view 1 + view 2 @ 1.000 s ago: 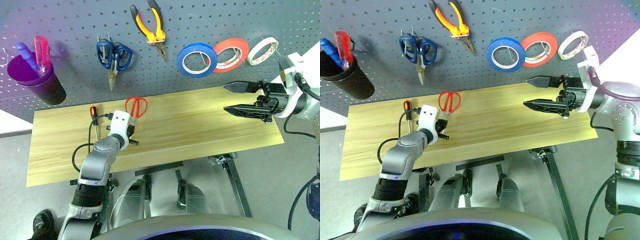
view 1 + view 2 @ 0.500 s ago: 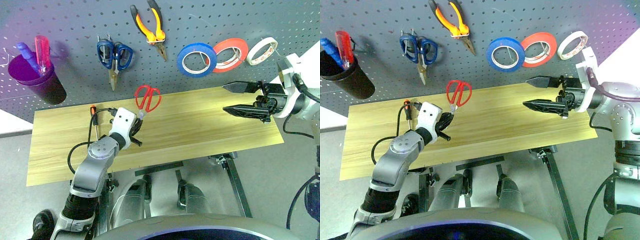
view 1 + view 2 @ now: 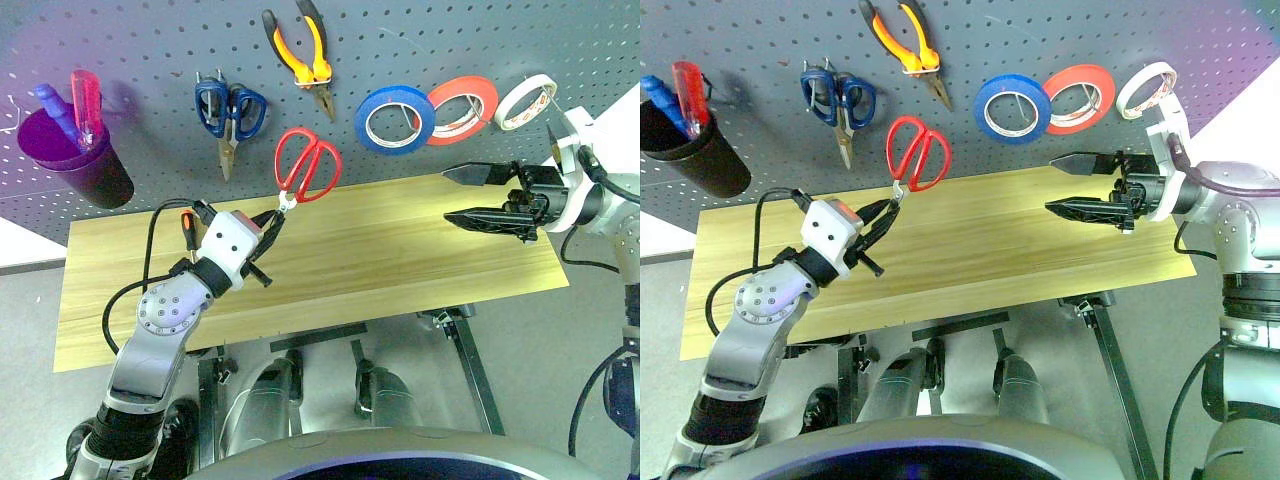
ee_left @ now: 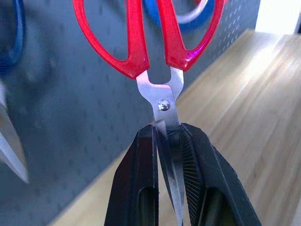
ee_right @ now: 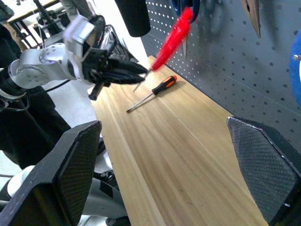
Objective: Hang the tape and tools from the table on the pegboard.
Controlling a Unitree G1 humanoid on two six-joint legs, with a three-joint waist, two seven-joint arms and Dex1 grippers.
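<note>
Blue tape roll [image 3: 394, 118] and pliers [image 3: 303, 55] hang on pegboard [image 3: 150, 60]. Left claw [image 3: 272, 222] clamps red scissors [image 3: 305, 167] by blades, unhung. Screwdriver [image 5: 153, 93] remains on table [image 3: 400, 250]. Right claw [image 3: 470, 196] gapes, empty.

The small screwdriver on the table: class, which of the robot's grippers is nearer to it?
Left. The left gripper holds red scissors just beside the screwdriver; the right gripper hovers at the table's far end.

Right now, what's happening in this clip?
The left gripper is shut on the blades of the red-handled scissors, holding them off the table with the handles up against the pegboard. The right gripper hangs open over the table's right end, holding nothing. The pliers and blue tape hang on the pegboard; the small screwdriver lies on the table.
</note>
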